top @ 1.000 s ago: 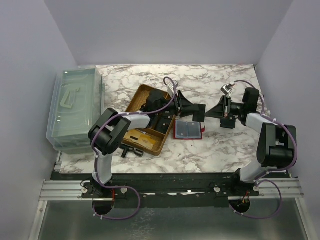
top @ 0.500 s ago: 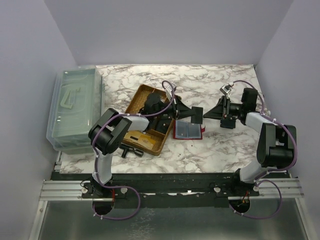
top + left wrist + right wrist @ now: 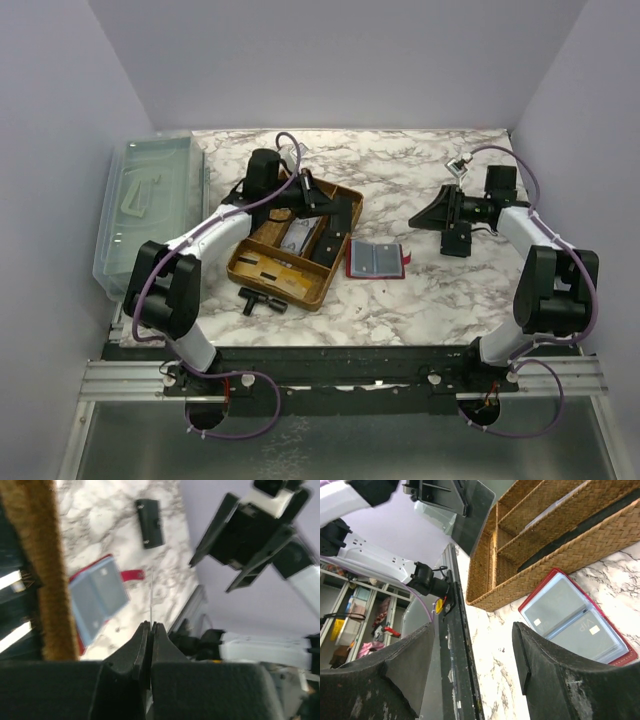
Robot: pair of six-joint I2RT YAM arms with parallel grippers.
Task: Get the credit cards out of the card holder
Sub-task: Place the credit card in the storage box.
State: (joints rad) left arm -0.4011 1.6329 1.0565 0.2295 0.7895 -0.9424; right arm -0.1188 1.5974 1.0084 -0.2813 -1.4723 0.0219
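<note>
Over the woven tray point(image 3: 330, 272) now sits the left arm, swung back from mid-tabletop, where a second ago its tool met the right one. Left tool point(image 3: 325, 203) clamped tight on a thin dark credit card point(image 3: 342, 212), held above the tray's far right corner. Right tool point(image 3: 418, 218) was closed a second ago. Now its jaws stand wide apart with nothing between them, and it is still in nearly the same place. Card holder point(image 3: 376, 259) unmoved: red, lying open and flat on the tabletop point(image 3: 400, 300), just beside the tray's right edge, greyish clear pockets facing up. Small black block point(image 3: 456, 245) same spot near the right tool. Black T-shaped part point(image 3: 262, 300) same spot in front of the tray.

Tabletop is white-grey marble pattern, with plain lavender walls on three sides. Clear lidded plastic bin point(image 3: 150, 215) at the left edge, metal rail point(image 3: 330, 375) along the near edge. Right wrist view catches cluttered shelves past the table edge.

Left wrist view blurred. Card there is edge-on, just a thin line out of the fingertips, face unreadable. Left arm covers part of the tray's compartments. Bin contents hard to make out.
</note>
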